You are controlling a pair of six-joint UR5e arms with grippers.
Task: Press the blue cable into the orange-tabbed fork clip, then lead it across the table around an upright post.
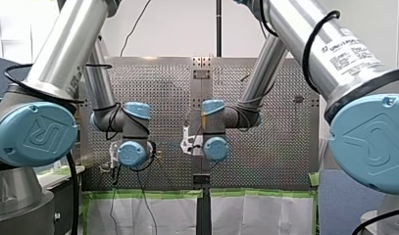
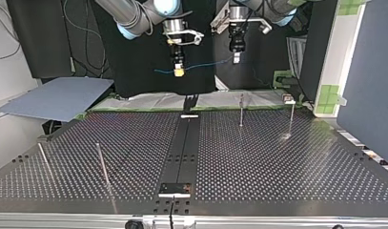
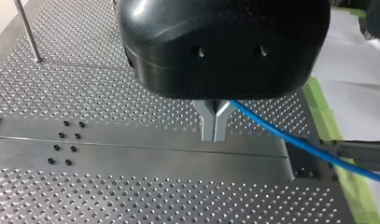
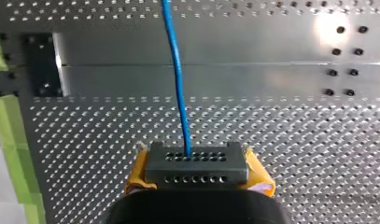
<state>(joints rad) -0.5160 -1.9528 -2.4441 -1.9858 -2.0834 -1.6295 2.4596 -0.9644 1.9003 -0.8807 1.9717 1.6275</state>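
1. Perforated worktop (image 2: 277,167) fills the top view's near ground, with a dark strip (image 2: 184,148) running down its middle toward the arms
2. Both arms come in from that view's top edge: my right arm (image 2: 132,14) at its left, my left arm (image 2: 280,5) at its right
3. My right pincer (image 4: 194,156) is closed on the blue cable (image 4: 177,79); in the right wrist view its yellow pads (image 4: 260,175) flank a dark holed block, and the cable runs out of that block straight ahead over the worktop
4. My left pincer (image 3: 214,133) has its metal fingers (image 3: 207,126) pressed together, gripping the cable, which leaves from just beside them
5. Two thin far posts (image 2: 241,109) stand upright at the top view's right and two near posts (image 2: 102,164) at its left, all well apart from the cable
6. The cable hangs in the air between the two pincers, and a short free end reaches past my right pincer toward the top view's left
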